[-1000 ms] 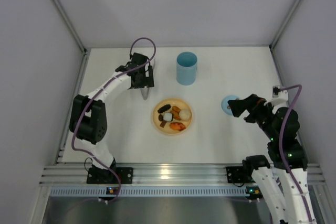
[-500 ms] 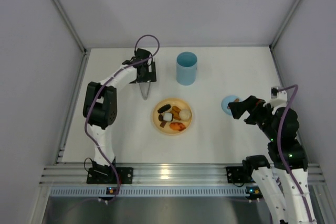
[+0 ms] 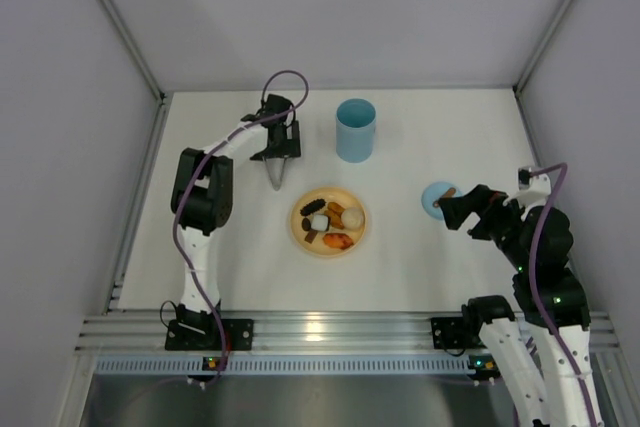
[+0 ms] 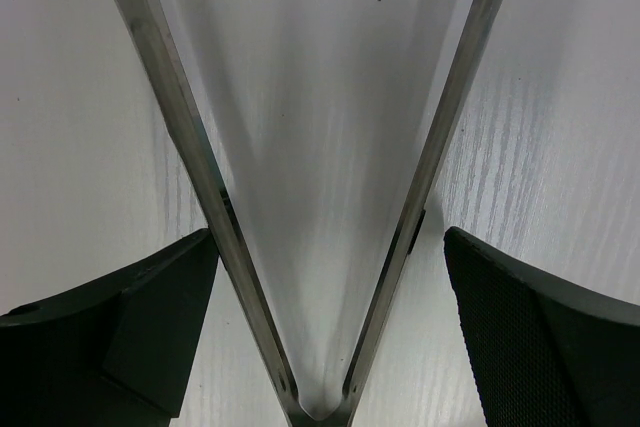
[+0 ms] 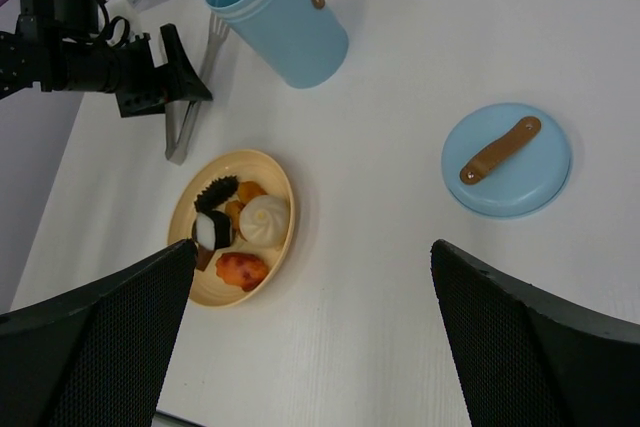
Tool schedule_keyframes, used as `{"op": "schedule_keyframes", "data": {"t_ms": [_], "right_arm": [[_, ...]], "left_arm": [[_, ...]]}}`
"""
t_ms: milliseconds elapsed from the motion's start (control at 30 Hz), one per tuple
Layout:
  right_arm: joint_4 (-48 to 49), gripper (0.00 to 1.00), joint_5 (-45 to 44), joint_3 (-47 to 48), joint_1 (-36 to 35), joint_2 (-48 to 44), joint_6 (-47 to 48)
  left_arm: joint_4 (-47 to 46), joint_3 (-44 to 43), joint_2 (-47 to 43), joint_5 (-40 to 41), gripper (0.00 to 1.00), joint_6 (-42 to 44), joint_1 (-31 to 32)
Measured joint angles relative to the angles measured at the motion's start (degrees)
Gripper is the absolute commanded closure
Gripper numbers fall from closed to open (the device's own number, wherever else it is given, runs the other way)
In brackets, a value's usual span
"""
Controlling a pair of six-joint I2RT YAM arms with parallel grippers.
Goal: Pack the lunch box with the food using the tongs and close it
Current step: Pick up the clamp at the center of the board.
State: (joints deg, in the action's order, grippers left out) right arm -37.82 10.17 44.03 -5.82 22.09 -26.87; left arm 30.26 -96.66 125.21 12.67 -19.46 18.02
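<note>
Left gripper (image 4: 320, 332) straddles the tongs (image 4: 190, 147), jaws spread wide.
The tongs lie flat on the table (image 3: 230, 257) between the parted fingers, near their joined end and not yet gripped, just left of the upright lunch box (image 3: 355, 130). The food (image 3: 330, 219) sits on the yellow plate (image 3: 296, 209) nearer the arms. The right gripper (image 5: 315, 277) hangs equally wide and empty near the blue lid (image 5: 505, 162).
</note>
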Motion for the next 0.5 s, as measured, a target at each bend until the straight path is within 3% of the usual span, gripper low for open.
{"op": "schedule_keyframes", "data": {"t_ms": [500], "right_arm": [[-1.0, 0.0, -0.2, 0.0, 0.0, 0.0, 0.9]], "left_arm": [[-0.3, 0.5, 0.2, -2.4, 0.02, -0.1, -2.2]]}}
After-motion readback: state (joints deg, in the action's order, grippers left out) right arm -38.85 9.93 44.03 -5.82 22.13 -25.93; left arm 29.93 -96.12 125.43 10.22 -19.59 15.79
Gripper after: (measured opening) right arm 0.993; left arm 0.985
